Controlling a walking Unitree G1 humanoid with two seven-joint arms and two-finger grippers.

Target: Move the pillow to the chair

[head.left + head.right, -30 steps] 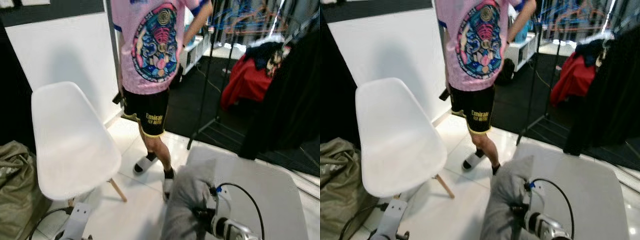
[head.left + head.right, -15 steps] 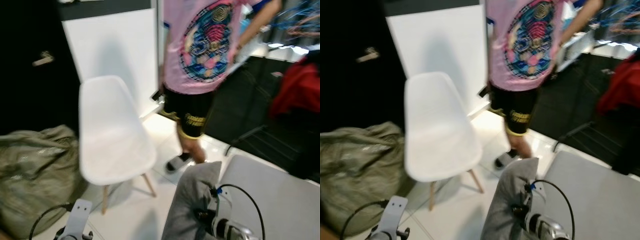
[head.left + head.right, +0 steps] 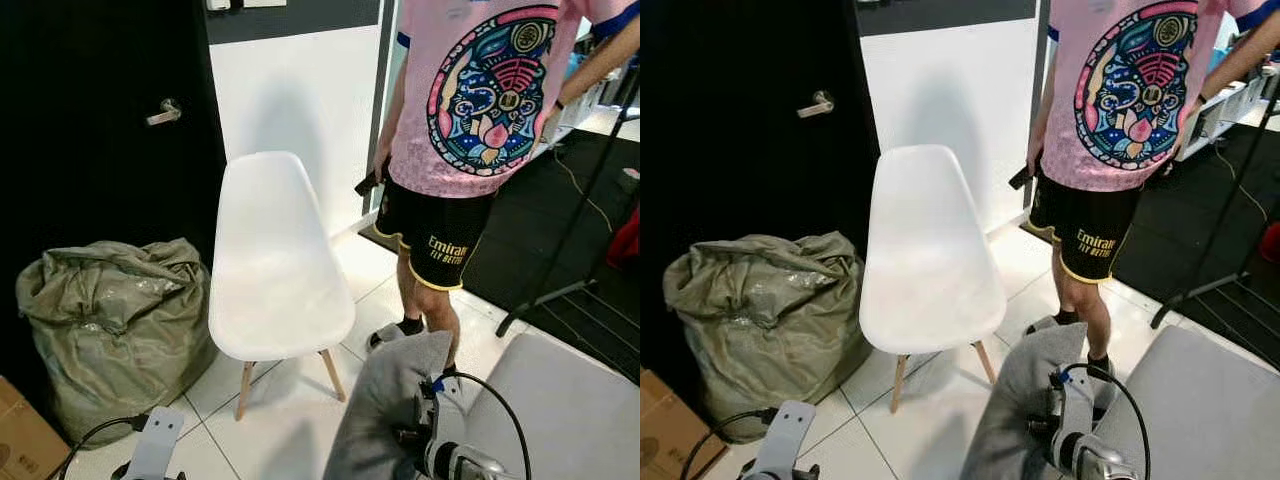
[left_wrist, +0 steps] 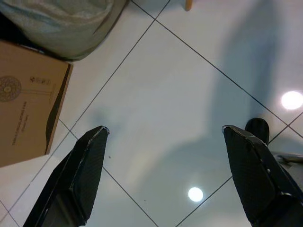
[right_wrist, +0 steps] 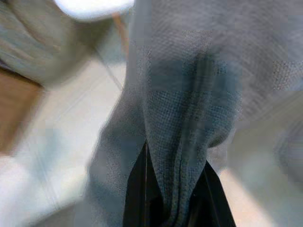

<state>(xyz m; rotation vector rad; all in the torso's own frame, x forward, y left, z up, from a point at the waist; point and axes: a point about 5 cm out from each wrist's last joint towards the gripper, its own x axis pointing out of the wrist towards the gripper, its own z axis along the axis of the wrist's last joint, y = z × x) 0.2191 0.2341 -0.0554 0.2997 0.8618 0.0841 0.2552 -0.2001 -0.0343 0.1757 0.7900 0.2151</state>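
Observation:
A grey pillow [image 3: 385, 405] hangs at the bottom centre, pinched at its right side by my right gripper [image 3: 412, 437]. In the right wrist view the grey fabric [image 5: 184, 118] is bunched between the two black fingers [image 5: 142, 189], which are shut on it. The white shell chair [image 3: 275, 270] with wooden legs stands just ahead and to the left, its seat bare. My left gripper [image 4: 163, 142] hangs low at the left over the white floor tiles, open with nothing between its fingers.
A person in a pink shirt and black shorts [image 3: 465, 130] stands right of the chair. An olive sack [image 3: 115, 320] and a cardboard box [image 3: 25, 440] sit at the left by a black door [image 3: 100, 120]. A grey surface [image 3: 570, 420] lies at lower right.
The camera has swung left, so the chair sits nearer the centre and the sack and door have come into view. The pillow stays held in my right gripper.

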